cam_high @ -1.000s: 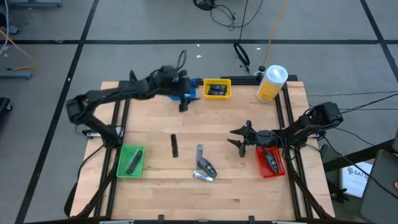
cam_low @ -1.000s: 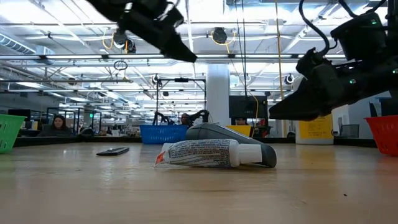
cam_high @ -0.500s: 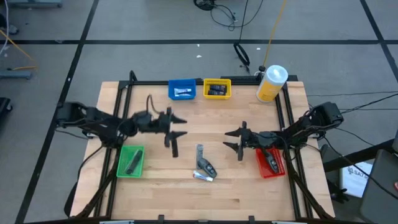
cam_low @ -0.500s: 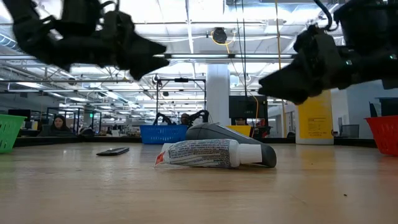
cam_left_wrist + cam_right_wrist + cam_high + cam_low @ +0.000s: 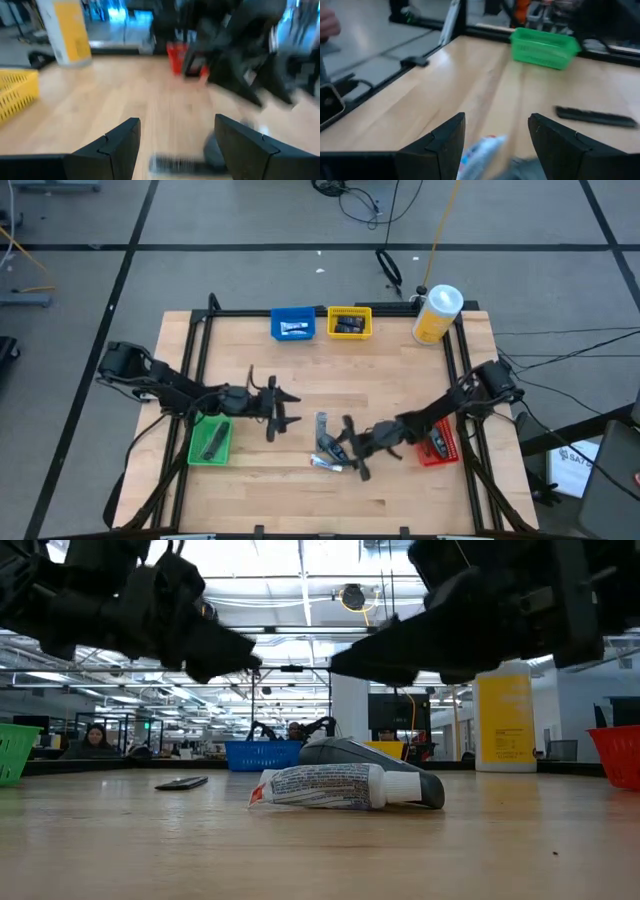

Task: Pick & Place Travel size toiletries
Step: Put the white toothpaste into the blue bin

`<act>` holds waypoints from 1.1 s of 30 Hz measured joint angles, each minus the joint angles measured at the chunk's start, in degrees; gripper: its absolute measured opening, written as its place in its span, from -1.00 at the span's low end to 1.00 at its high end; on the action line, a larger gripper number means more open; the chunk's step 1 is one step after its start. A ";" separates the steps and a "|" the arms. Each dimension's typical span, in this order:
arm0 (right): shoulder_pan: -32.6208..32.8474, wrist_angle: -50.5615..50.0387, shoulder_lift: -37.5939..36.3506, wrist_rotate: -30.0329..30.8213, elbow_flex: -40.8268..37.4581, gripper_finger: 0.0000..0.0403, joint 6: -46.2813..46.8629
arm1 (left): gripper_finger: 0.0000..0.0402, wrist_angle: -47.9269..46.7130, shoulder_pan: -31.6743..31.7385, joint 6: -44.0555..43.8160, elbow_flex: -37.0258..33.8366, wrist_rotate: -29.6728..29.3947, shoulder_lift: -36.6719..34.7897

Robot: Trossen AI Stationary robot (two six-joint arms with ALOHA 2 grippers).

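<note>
Right hand (image 5: 352,450) hangs released over our white tube (image 5: 335,786); left hand (image 5: 283,402) released over the black tube (image 5: 280,420). Arms so close might bump.

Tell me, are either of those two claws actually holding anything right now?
No. Both are open and empty: the left gripper hovers by the black tube, the right gripper over the white tube and its neighbours.

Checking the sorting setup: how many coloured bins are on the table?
4. The blue bin and yellow bin sit side by side at the far edge, the green bin near the left arm, the red bin under the right arm.
</note>
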 joint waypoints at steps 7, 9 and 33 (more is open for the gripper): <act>2.67 -15.04 0.55 8.85 10.51 0.15 -3.18 | 0.25 -3.25 -2.47 -2.51 3.86 -0.11 4.65; 2.74 -18.19 0.55 10.89 12.20 0.25 -2.11 | 0.25 -3.56 -2.93 -3.78 4.76 -1.93 6.11; 5.77 -30.49 3.41 4.51 13.07 0.53 2.61 | 0.25 -5.52 -3.41 -3.59 12.05 -9.33 18.32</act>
